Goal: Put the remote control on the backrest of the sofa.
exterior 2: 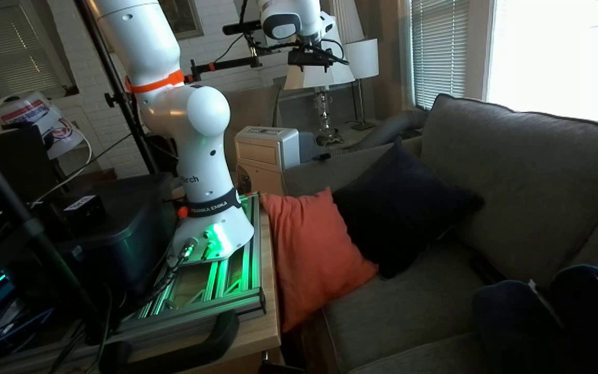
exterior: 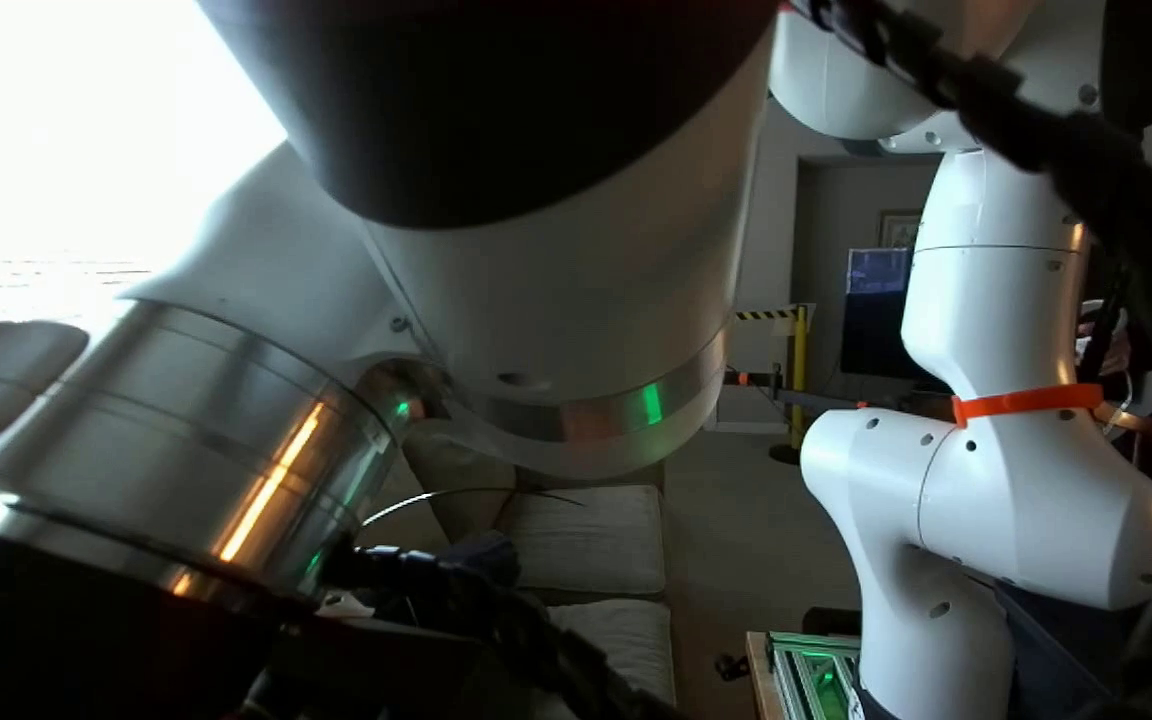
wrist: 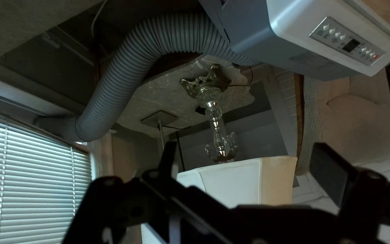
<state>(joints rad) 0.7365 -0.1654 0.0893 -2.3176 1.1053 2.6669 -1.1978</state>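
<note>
In an exterior view: grey-olive fabric sofa, one, two seat cushions showing; glossy white robot arm, one, its near links hiding much of the sofa; slim yellow post, one, across the floor from the sofa, presumably to hold striped barrier tape.

In an exterior view: pale wooden bench, one, beside the sofa, carrying the arm's base, likely for reach. Padded grey-olive backrest of the sofa: one cushion nearly whole, a second cut off. Square pillows on the sofa: one of orange cloth, one near-black. Remote control, one: uncertain; perhaps the slim dark bar where the sofa's seat meets its back, otherwise the small black object on the sofa's arm. Black end effector, one, raised higher than the sofa.

Wrist view, upside down: two fingers, spread wide, nothing held, presumably ready for a pick-up. White-and-grey air conditioner, one, just past the sofa's arm; grey ribbed hose, one, led windowward, presumably for venting.
</note>
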